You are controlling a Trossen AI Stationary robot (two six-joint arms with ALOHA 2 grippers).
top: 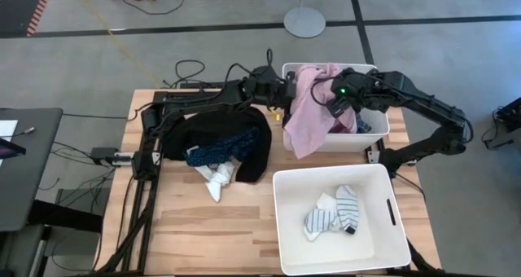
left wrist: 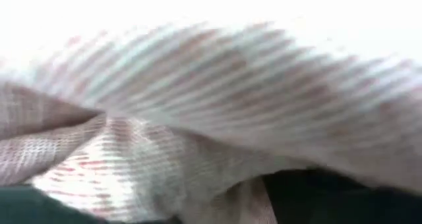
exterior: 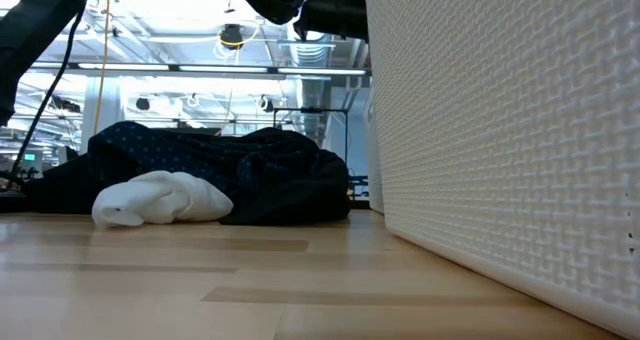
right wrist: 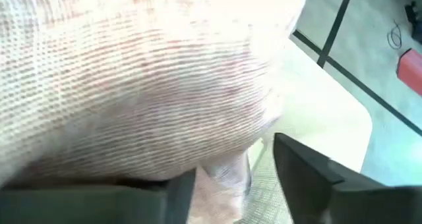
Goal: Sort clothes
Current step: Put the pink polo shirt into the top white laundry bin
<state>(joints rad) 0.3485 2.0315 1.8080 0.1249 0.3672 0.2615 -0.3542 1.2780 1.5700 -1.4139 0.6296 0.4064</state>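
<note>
The right gripper (top: 332, 96) is seen over the far bin (top: 376, 130) with its fingers (right wrist: 310, 174) parted, pink garment (top: 309, 110) between and against them; the garment is draped over the bin's rim. The left gripper (top: 281, 88) is pressed against the same cloth, and its opening cannot be told. The black garment (top: 216, 134), navy dotted one (top: 216, 152) and white sock (top: 218, 179) are left on the table (top: 203, 228).

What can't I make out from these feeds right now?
- Left gripper: left wrist view is filled by blurred pink garment; in the high view the arm covers it.
- Contents of the far bin: covered by the pink garment and right gripper.
- Low view: near bin wall blocks the right side.
</note>
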